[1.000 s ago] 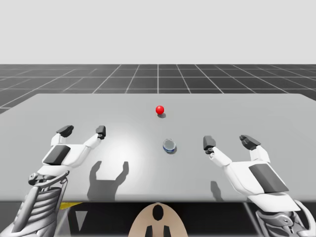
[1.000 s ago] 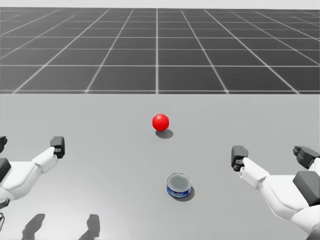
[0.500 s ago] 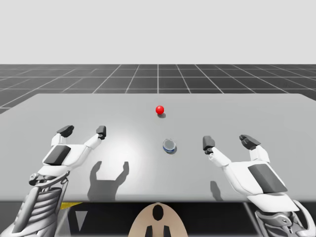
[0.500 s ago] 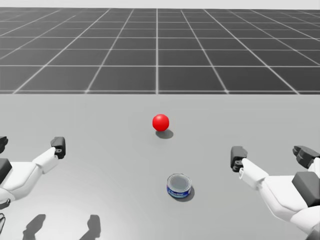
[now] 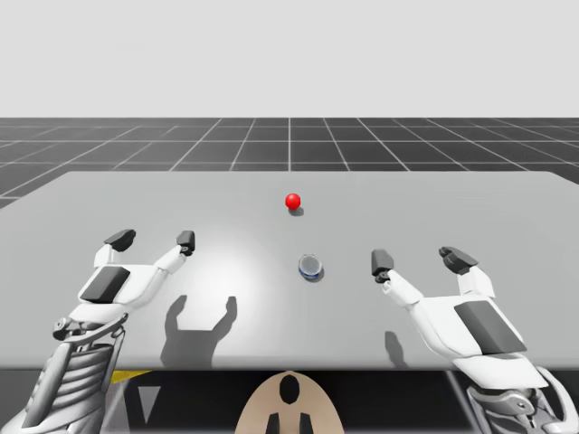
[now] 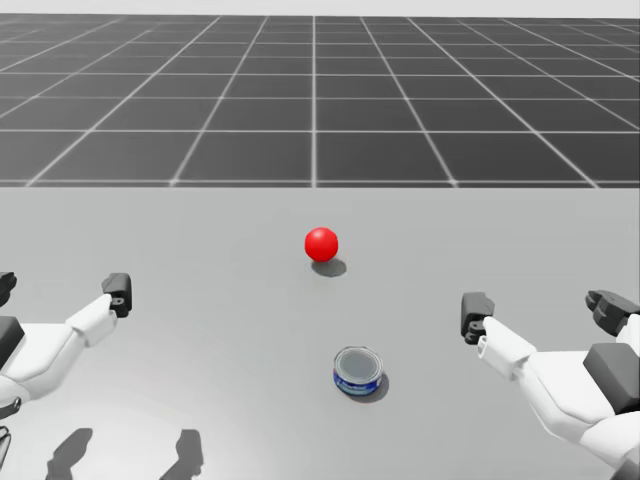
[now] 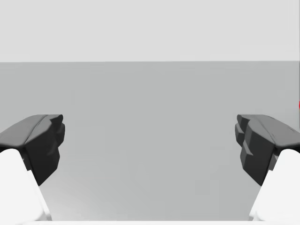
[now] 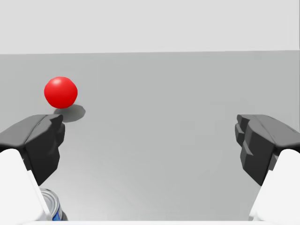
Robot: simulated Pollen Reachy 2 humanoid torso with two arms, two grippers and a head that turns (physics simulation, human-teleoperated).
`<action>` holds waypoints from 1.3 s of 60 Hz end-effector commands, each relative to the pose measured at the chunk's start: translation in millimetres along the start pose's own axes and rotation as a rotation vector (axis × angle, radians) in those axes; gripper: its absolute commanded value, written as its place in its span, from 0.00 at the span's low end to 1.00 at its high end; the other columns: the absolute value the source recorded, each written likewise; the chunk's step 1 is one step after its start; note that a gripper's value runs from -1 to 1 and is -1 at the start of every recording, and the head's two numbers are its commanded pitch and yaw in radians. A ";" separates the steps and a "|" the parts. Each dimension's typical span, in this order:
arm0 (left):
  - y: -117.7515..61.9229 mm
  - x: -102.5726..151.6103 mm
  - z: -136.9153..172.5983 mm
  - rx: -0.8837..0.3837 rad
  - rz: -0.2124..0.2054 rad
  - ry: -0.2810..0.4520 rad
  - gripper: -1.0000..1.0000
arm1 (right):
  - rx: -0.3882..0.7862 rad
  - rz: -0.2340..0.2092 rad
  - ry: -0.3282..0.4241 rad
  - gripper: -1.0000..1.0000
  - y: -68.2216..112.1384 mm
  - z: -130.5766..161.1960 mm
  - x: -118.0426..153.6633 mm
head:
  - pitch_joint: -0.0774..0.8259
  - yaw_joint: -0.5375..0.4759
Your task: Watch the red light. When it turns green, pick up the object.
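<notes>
The light is a red ball resting on the grey table, at its middle towards the far side. A short blue can with a silver lid stands upright nearer to me, a little right of the ball. My left gripper hovers open well to the left of the can. My right gripper is open to the can's right, and a sliver of the can peeks beside its inner finger.
The table's far edge lies beyond the ball, over a dark gridded floor. Both arms' shadows fall on the near part of the table.
</notes>
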 end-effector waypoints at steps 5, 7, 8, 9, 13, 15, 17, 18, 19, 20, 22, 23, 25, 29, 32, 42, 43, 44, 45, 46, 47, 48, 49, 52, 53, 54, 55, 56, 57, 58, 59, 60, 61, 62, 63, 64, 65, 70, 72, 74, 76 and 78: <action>0.4 -0.3 0.0 -0.001 -0.001 0.000 0.00 | -0.004 -0.015 0.001 0.00 1.9 0.5 -1.0 | 0.54 0.52; 0.4 -0.4 0.0 -0.002 -0.001 0.000 0.00 | -0.004 -0.014 0.001 0.00 1.9 0.5 -1.0 | 0.54 0.52; 0.4 -0.4 -0.1 -0.002 -0.001 0.000 0.00 | -0.004 -0.014 0.001 0.00 1.9 0.4 -1.0 | 0.54 0.52; 0.4 -0.4 -0.2 -0.002 -0.002 0.000 0.00 | -0.004 -0.014 0.001 0.00 1.9 0.4 -1.0 | 0.54 0.52; 0.5 -0.5 -0.3 -0.002 -0.002 0.001 0.00 | -0.004 -0.013 0.001 0.00 2.0 0.5 -1.0 | 0.54 0.52; 0.5 -0.5 -0.3 -0.002 -0.002 0.001 0.00 | -0.002 -0.015 0.001 0.00 1.9 0.5 -1.0 | 0.55 0.52; 0.5 -0.6 -0.4 -0.003 -0.002 0.001 0.00 | -0.002 -0.015 0.001 0.00 1.8 0.4 -1.0 | 0.55 0.52; 0.4 -0.6 -0.4 -0.003 -0.002 0.001 0.00 | -0.002 -0.015 0.001 0.00 1.8 0.4 -1.0 | 0.55 0.52; 0.4 -0.6 -0.4 -0.003 -0.002 0.001 0.00 | -0.003 -0.015 0.001 0.00 1.8 0.5 -1.0 | 0.55 0.52; 0.4 -0.5 -0.5 -0.003 -0.002 0.001 0.00 | -0.003 -0.014 0.001 0.00 1.8 0.4 -1.0 | 0.55 0.52; 0.3 -0.5 -0.5 -0.003 -0.002 0.001 0.00 | -0.004 -0.012 0.000 0.00 1.9 0.5 -0.9 | 0.55 0.52; 0.3 -0.6 -0.6 -0.003 -0.003 0.001 0.00 | -0.005 -0.011 0.001 0.00 2.0 0.4 -1.0 | 0.55 0.52; 0.2 -0.6 -0.5 -0.003 -0.004 0.002 0.00 | -0.005 -0.009 0.001 0.00 2.0 0.4 -1.2 | 0.55 0.52; 0.0 -0.6 -0.2 -0.003 -0.004 0.002 0.00 | -0.006 -0.007 0.000 0.00 1.9 0.3 -1.4 | 0.55 0.52; 0.1 -0.7 -0.4 -0.004 -0.004 0.002 0.00 | -0.006 -0.008 -0.001 0.00 1.7 0.2 -1.4 | 0.55 0.52; 0.0 -0.9 -0.3 -0.004 -0.006 0.002 0.00 | -0.007 -0.004 -0.001 0.00 1.5 0.2 -1.7 | 0.56 0.52; -0.1 -0.9 -0.3 -0.004 -0.006 0.002 0.00 | -0.008 -0.004 -0.001 0.00 1.5 0.2 -1.7 | 0.56 0.52; -0.1 -0.9 -0.3 -0.004 -0.006 0.002 0.00 | -0.008 -0.004 -0.001 0.00 1.5 0.2 -1.8 | 0.56 0.52; -0.1 -0.9 -0.3 -0.004 -0.006 0.002 0.00 | -0.007 -0.005 -0.001 0.00 1.4 0.2 -1.8 | 0.56 0.52; -0.1 -0.9 -0.2 -0.004 -0.006 0.002 0.00 | -0.006 -0.006 -0.001 0.00 1.4 0.2 -1.8 | 0.56 0.52; -0.2 -0.9 -0.2 -0.004 -0.006 0.002 0.00 | -0.006 -0.006 -0.001 0.00 1.4 0.2 -1.8 | 0.56 0.51; -0.2 -0.9 -0.2 -0.004 -0.006 0.002 0.00 | -0.006 -0.006 -0.001 0.00 1.4 0.1 -1.8 | 0.56 0.51; -0.2 -0.9 -0.1 -0.004 -0.007 0.002 0.00 | -0.006 -0.005 -0.001 0.00 1.4 0.2 -1.9 | 0.56 0.51; -0.2 -0.9 0.0 -0.004 -0.007 0.002 0.00 | -0.006 -0.005 -0.001 0.00 1.4 0.2 -1.9 | 0.55 0.51; -0.2 -0.9 0.0 -0.004 -0.007 0.002 0.00 | -0.007 -0.004 -0.001 0.00 1.4 0.2 -1.9 | 0.55 0.51; -0.2 -0.9 -0.1 -0.004 -0.007 0.002 0.00 | -0.007 -0.004 -0.001 0.00 1.4 0.2 -2.0 | 0.55 0.51; -0.1 -1.0 -0.1 -0.004 -0.007 0.002 0.00 | -0.007 -0.003 -0.001 0.00 1.4 0.1 -2.0 | 0.55 0.51; -0.1 -1.0 -0.1 -0.004 -0.008 0.002 0.00 | -0.007 -0.002 -0.001 0.00 1.4 0.1 -2.0 | 0.55 0.51; -0.1 -1.0 0.0 -0.004 -0.008 0.002 0.00 | -0.008 -0.002 -0.001 0.00 1.4 0.1 -2.0 | 0.55 0.51; -0.1 -1.0 -0.1 -0.004 -0.008 0.002 0.00 | -0.008 -0.002 -0.002 0.00 1.4 0.1 -2.0 | 0.55 0.51; -0.1 -1.1 -0.2 -0.004 -0.008 0.002 0.00 | -0.008 -0.002 -0.002 0.00 1.4 0.0 -2.0 | 0.55 0.51; -0.2 -1.1 -0.2 -0.004 -0.008 0.002 0.00 | -0.008 -0.002 -0.002 0.00 1.4 0.0 -2.0 | 0.55 0.51; -0.2 -1.2 -0.2 -0.004 -0.009 0.002 0.00 | -0.007 -0.003 -0.002 0.00 1.3 0.0 -2.1 | 0.55 0.51; -0.2 -1.2 -0.2 -0.005 -0.009 0.002 0.00 | -0.006 -0.004 -0.002 0.00 1.2 0.1 -2.1 | 0.55 0.51; -0.2 -1.2 -0.2 -0.005 -0.009 0.002 0.00 | -0.006 -0.004 -0.002 0.00 1.2 0.1 -2.1 | 0.55 0.51; -0.2 -1.2 -0.2 -0.005 -0.009 0.002 0.00 | -0.005 -0.004 -0.002 0.00 1.3 0.1 -2.1 | 0.55 0.51; -0.2 -1.2 -0.2 -0.005 -0.009 0.002 0.00 | -0.005 -0.004 -0.002 0.00 1.3 0.1 -2.1 | 0.55 0.51; -0.2 -1.2 -0.4 -0.004 -0.010 0.002 0.00 | -0.007 -0.002 -0.001 0.00 1.2 0.0 -2.0 | 0.55 0.51; -0.3 -1.2 -0.5 -0.005 -0.011 0.002 0.00 | -0.007 -0.001 -0.002 0.00 1.1 -0.1 -2.0 | 0.55 0.51; -0.3 -1.3 -0.5 -0.005 -0.011 0.002 0.00 | -0.005 -0.003 -0.001 0.00 1.0 -0.1 -2.0 | 0.55 0.51; -0.3 -1.3 -0.6 -0.006 -0.012 0.002 0.00 | -0.005 -0.004 -0.001 0.00 0.9 -0.1 -2.0 | 0.55 0.51; -0.3 -1.3 -0.6 -0.006 -0.012 0.002 0.00 | -0.006 -0.003 -0.001 0.00 0.9 -0.2 -2.0 | 0.55 0.51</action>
